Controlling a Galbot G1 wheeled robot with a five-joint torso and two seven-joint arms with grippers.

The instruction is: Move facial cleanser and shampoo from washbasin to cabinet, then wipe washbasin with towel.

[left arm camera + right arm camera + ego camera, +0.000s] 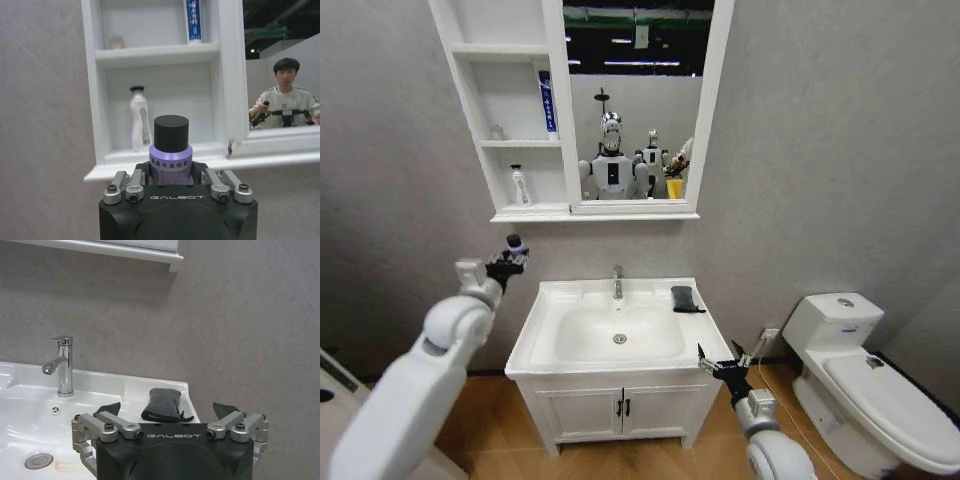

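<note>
Left gripper (171, 176) clamps purple bottle (170, 150) below cabinet (165, 54) bottom shelf. Right gripper (167, 412) spread near towel (162, 404) at washbasin (552, 295) back-right corner. Risk: bottle knocking the shelved white bottle (139, 119).

This is a bathroom mock-up inside a larger hall. A white rectangular ceramic washbasin (552, 312) with a chrome tap (617, 283) sits on a white two-door floor vanity (620, 408) against a grey textured wall (820, 150). Above hangs a white-framed mirror (638, 105) joined to a white cabinet of narrow open shelves (510, 110) holding toiletries. A white toilet (865, 385) stands to the right. The mirror reflects dark ceiling with strip lights.
</note>
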